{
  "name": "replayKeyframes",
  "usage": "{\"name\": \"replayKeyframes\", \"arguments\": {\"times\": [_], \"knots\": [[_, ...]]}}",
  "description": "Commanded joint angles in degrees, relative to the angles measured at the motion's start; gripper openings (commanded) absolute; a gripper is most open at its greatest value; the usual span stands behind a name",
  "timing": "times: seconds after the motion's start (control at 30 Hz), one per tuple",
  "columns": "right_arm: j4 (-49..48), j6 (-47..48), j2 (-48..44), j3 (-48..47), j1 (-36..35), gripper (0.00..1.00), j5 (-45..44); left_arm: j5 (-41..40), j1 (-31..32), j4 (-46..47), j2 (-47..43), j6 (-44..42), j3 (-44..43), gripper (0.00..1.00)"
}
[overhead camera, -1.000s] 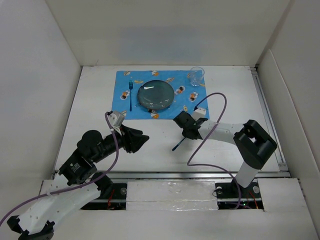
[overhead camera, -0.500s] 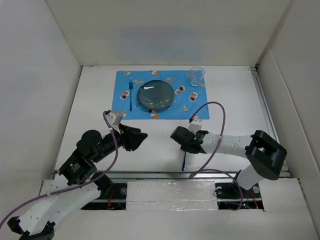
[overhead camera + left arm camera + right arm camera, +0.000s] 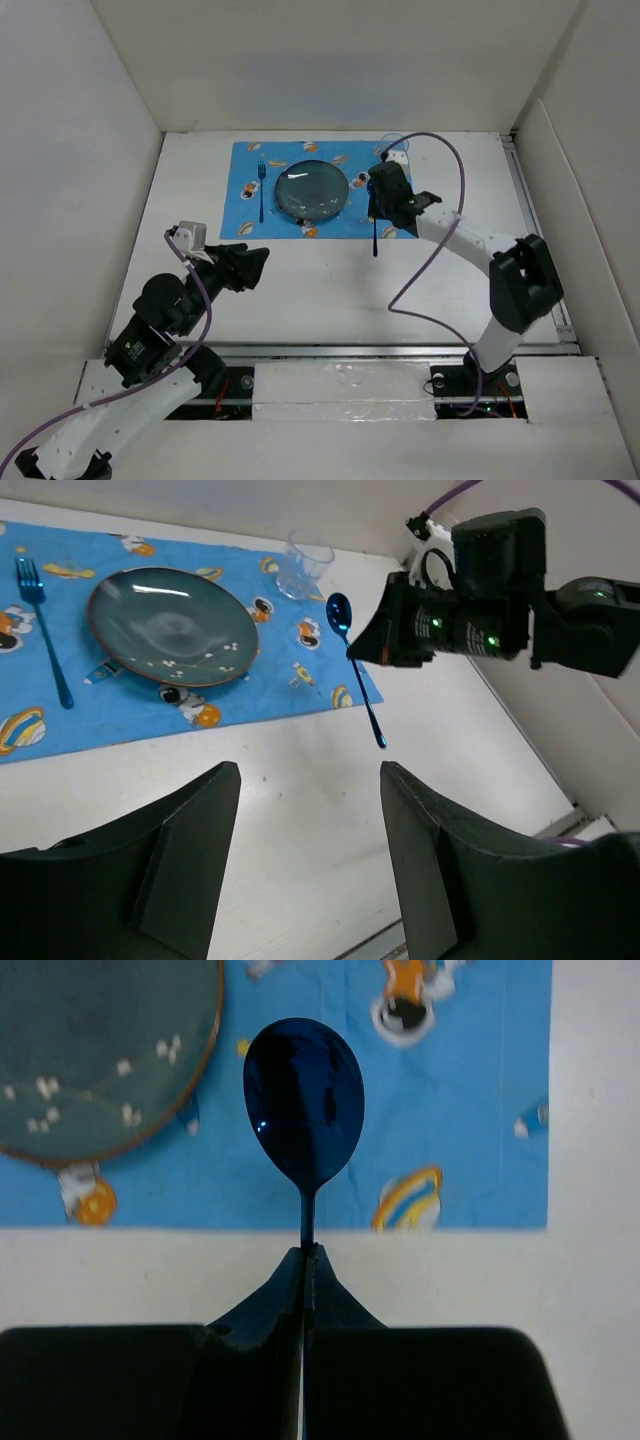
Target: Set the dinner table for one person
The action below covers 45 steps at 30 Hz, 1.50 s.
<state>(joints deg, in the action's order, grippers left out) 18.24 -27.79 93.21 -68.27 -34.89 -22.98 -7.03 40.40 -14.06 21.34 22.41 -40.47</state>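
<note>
The white dinner table [image 3: 300,290] carries a blue patterned placemat [image 3: 245,215] at the back. On the mat lie a dark teal plate [image 3: 312,190] and, left of it, a blue fork [image 3: 262,190]. A clear glass [image 3: 303,563] stands at the mat's far right corner. My right gripper [image 3: 378,198] is shut on the handle of a blue spoon [image 3: 303,1100]. It holds the spoon above the mat's right part, right of the plate, bowl pointing to the back. My left gripper [image 3: 250,265] is open and empty, over bare table at the front left.
White panels wall the table on the left, back and right. A purple cable [image 3: 440,215] arcs over the right arm. The metal rail [image 3: 340,350] runs along the near edge. The right gripper [image 3: 400,630] hangs near the glass.
My right arm has swung from the table's middle front to the back, carrying the spoon over the mat's right part. My left arm has drawn back to the left.
</note>
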Motion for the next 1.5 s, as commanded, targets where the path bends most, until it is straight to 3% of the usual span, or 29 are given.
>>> {"name": "replayKeyframes", "arguments": {"times": [0.0, 0.2, 0.43, 0.63, 1.23, 1.37, 1.43, 1.47], "knots": [[-6.1, 9.9, 8.2, -9.4, 4.6, 0.00, 8.0, -6.5, -0.1, 1.1, -1.7, 1.6, -1.1, 0.55], [-2.4, 13.9, 23.0, -27.3, 9.8, 0.00, 14.5, -7.1, -0.1, 0.4, -0.3, 1.5, -1.4, 0.56], [3.3, 12.7, 32.7, -41.6, 12.8, 0.00, 19.5, -7.4, -0.1, 0.3, 0.6, 1.3, -1.5, 0.56], [5.8, 10.0, 37.9, -46.8, 13.4, 0.00, 18.2, -7.6, -0.1, 0.3, 1.2, 1.1, -1.5, 0.56], [4.8, 5.6, 43.9, -48.2, 15.6, 0.00, 15.4, -8.1, -0.1, 0.3, 2.3, 1.1, -1.6, 0.57], [4.0, 5.0, 42.3, -46.3, 15.6, 0.25, 15.2, -8.4, -0.1, -0.4, 3.0, 1.3, -1.8, 0.61], [1.6, 4.9, 37.5, -42.1, 15.6, 0.44, 15.9, -8.6, -0.1, 0.0, 3.4, 1.2, -1.8, 0.69], [1.6, 4.9, 37.5, -42.0, 15.6, 0.45, 16.0, -8.6, -0.1, 0.0, 3.4, 1.2, -1.8, 0.69]]}}
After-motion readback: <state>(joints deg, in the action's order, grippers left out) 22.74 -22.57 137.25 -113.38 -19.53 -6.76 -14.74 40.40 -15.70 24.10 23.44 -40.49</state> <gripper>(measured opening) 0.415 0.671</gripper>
